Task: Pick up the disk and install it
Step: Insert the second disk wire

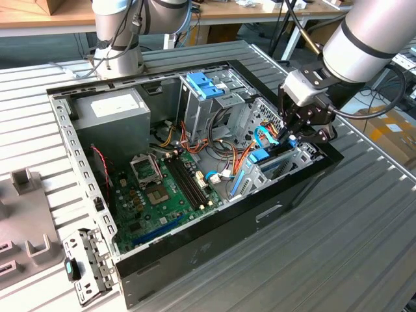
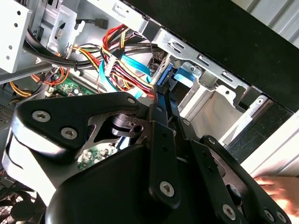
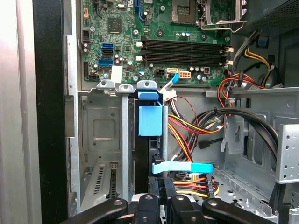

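The disk (image 3: 150, 120) stands on edge in a narrow slot of the drive bay, at the end of the open computer case (image 1: 214, 227) on the exterior view's right. Its blue part faces the motherboard and its dark body runs back toward me. In the exterior view the disk (image 1: 260, 156) sits high in the bay. My gripper (image 1: 297, 134) reaches down into the case right over it. In both wrist views the gripper (image 3: 167, 189) has its fingers (image 2: 158, 109) close together with nothing wide between them. Their tips end at the disk's blue edge (image 2: 164, 77); I cannot tell whether they touch it.
Red, yellow and black cables (image 3: 196, 126) and a flat light-blue cable (image 3: 183, 167) crowd the space beside the bay. A grey box with a white sticker (image 1: 114, 107), a metal cage with a blue top (image 1: 205, 84) and the motherboard (image 1: 162, 188) fill the case. A person's hand (image 2: 276, 187) rests outside it.
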You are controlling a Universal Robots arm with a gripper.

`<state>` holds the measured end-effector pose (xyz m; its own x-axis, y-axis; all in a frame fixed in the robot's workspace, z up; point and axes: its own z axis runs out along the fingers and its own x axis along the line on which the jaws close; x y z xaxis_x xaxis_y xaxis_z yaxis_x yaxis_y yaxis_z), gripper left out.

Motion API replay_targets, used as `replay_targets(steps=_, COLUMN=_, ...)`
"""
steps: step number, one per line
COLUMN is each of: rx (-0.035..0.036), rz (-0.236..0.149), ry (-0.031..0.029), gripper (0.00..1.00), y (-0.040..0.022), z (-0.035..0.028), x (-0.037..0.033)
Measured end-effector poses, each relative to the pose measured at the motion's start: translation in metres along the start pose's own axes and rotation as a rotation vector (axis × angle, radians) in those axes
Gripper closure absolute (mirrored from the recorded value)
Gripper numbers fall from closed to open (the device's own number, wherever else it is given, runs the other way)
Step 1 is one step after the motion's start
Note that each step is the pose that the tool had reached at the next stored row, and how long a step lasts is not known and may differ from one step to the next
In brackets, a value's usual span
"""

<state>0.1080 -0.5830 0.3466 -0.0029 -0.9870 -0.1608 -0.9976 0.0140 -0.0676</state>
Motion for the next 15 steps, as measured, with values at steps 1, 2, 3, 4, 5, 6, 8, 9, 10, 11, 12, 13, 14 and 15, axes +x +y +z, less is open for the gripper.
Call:
replay_targets(steps=1, rx=0.0000, rz=0.000, ry=0.0000, gripper=0.84, y=0.0000, z=0.0000, x=0.0000)
replay_targets(steps=2, rx=0.0000, rz=0.000, ry=-0.0001, gripper=0.84, y=0.0000, z=0.0000, x=0.0000)
replay_targets(steps=3, rx=0.0000, rz=0.000, ry=-0.0001, gripper=0.84, y=0.0003, z=0.0000, x=0.0000)
replay_targets(steps=4, rx=0.0000, rz=0.000, ry=-0.0001, gripper=0.84, y=0.0007, z=0.0000, x=0.0001)
replay_targets(steps=5, rx=0.0000, rz=0.000, ry=-0.0001, gripper=0.84, y=0.0010, z=0.0000, x=0.0001)
replay_targets(steps=6, rx=0.0000, rz=0.000, ry=0.0000, gripper=0.84, y=0.0013, z=-0.0001, x=0.0000)
replay_targets(steps=8, rx=0.0000, rz=0.000, ry=0.0000, gripper=0.84, y=0.0015, z=0.0000, x=0.0000)
replay_targets(steps=9, rx=-0.0001, rz=0.000, ry=-0.0001, gripper=0.84, y=0.0016, z=0.0003, x=0.0000)
replay_targets(steps=10, rx=-0.0003, rz=0.000, ry=0.0001, gripper=0.84, y=0.0016, z=0.0006, x=0.0001)
replay_targets(steps=11, rx=-0.0005, rz=0.000, ry=0.0002, gripper=0.84, y=0.0017, z=0.0008, x=0.0001)
replay_targets(steps=12, rx=-0.0006, rz=0.000, ry=0.0003, gripper=0.84, y=0.0017, z=0.0010, x=0.0002)
replay_targets(steps=13, rx=-0.0007, rz=0.000, ry=0.0002, gripper=0.84, y=0.0017, z=0.0013, x=0.0003)
replay_targets(steps=14, rx=-0.0007, rz=0.000, ry=0.0001, gripper=0.84, y=0.0017, z=0.0014, x=0.0003)
replay_targets(steps=15, rx=-0.0007, rz=0.000, ry=0.0001, gripper=0.84, y=0.0017, z=0.0014, x=0.0002)
